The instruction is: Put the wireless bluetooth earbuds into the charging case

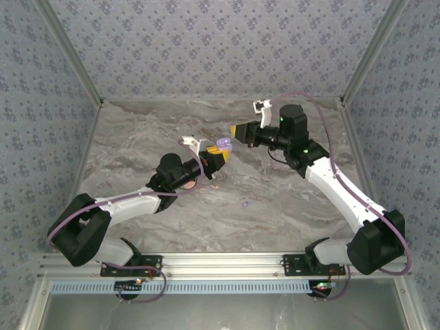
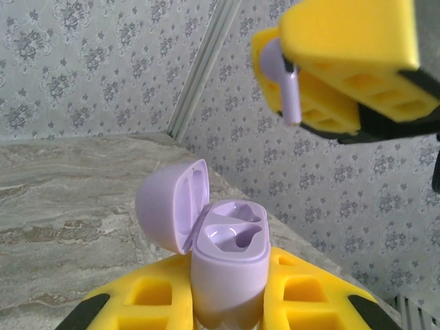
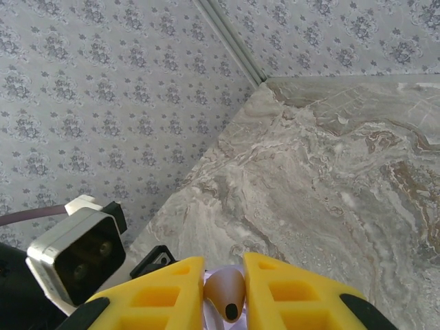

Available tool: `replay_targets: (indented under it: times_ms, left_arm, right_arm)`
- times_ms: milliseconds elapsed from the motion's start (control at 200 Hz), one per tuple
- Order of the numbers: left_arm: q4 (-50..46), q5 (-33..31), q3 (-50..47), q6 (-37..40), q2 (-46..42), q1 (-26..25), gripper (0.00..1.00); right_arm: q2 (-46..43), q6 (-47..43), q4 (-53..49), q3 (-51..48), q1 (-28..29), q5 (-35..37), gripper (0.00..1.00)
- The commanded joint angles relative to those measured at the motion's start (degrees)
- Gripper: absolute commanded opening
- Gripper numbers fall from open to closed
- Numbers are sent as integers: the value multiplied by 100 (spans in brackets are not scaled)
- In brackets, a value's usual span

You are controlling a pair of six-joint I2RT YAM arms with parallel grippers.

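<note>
One purple earbud (image 2: 290,93) pinched in right gripper (image 2: 309,65), seemingly above open charging case (image 2: 230,265), clamped in left gripper (image 2: 230,313)

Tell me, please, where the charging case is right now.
In the left wrist view the purple charging case sits upright, lid open, clamped in the left gripper; the right gripper, holding a purple earbud, hangs above and to its right.

The charging case (image 2: 230,275) runs off the left wrist view's lower edge, the purple earbud (image 2: 289,86) at upper right hides half between yellow pads (image 2: 350,34), and the top view's central purple speck (image 1: 246,203) is unidentifiably small
</note>
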Motion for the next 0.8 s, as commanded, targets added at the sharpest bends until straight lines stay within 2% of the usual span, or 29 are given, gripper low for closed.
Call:
replay_targets:
  times_ms: [0, 795]
  left_arm:
    - [288, -114, 294, -165, 4, -44, 13]
    - [192, -84, 512, -251, 48, -147, 12]
  right_arm:
    - [-142, -2, 158, -67, 65, 147, 21]
    - [-14, -141, 158, -41, 171, 83, 22]
